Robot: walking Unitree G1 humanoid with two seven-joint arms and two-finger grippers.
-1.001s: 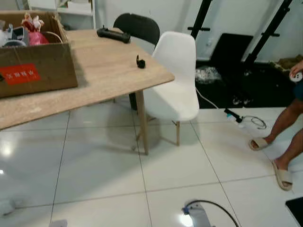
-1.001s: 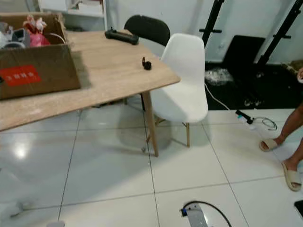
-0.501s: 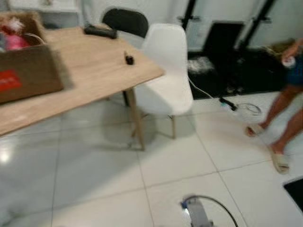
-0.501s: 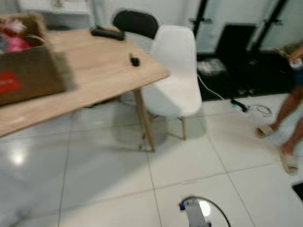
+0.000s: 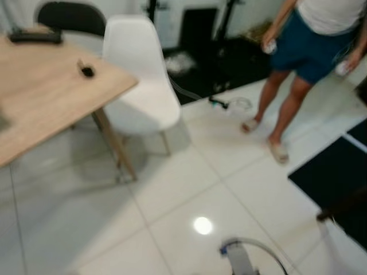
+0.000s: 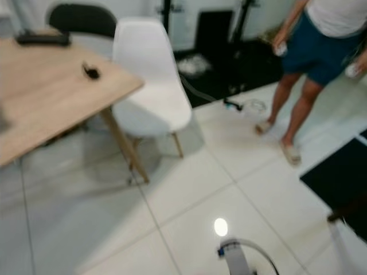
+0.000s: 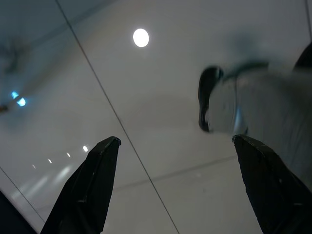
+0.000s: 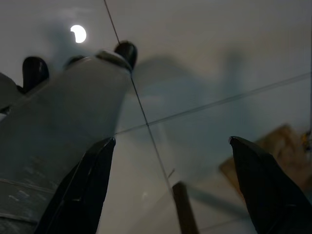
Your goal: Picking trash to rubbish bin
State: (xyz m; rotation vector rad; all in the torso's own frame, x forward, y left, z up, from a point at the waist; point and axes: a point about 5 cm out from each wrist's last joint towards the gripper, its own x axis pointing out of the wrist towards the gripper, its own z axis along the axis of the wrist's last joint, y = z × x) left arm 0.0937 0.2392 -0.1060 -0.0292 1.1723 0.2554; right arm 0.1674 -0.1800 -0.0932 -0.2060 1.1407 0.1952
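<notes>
Search step: both arms move over the tiled floor [image 5: 189, 189], left gripper [image 7: 178, 170] and right gripper [image 8: 170, 170] spread wide, empty. No trash or bin located; next, scan beyond the wooden table [image 5: 40, 97], white chair [image 5: 137, 86] and person [image 5: 309, 51] far right.

**Possible trash, all blurry**

The pale, crumpled plastic-looking bundle [image 5: 179, 62] lies on the dark floor patch behind the white moulded chair [image 5: 140, 86], near a thin cable. It's too smeared to say what it really is.

The small black lumpy object [image 5: 87, 71] sits alone on the light wooden table [image 5: 40, 103], near the corner beside the chair.

The person standing on the tiles has a small white item [image 5: 269, 47] in one hand and another small white item [image 5: 343, 67] in the other. Can't tell what either one is.
</notes>
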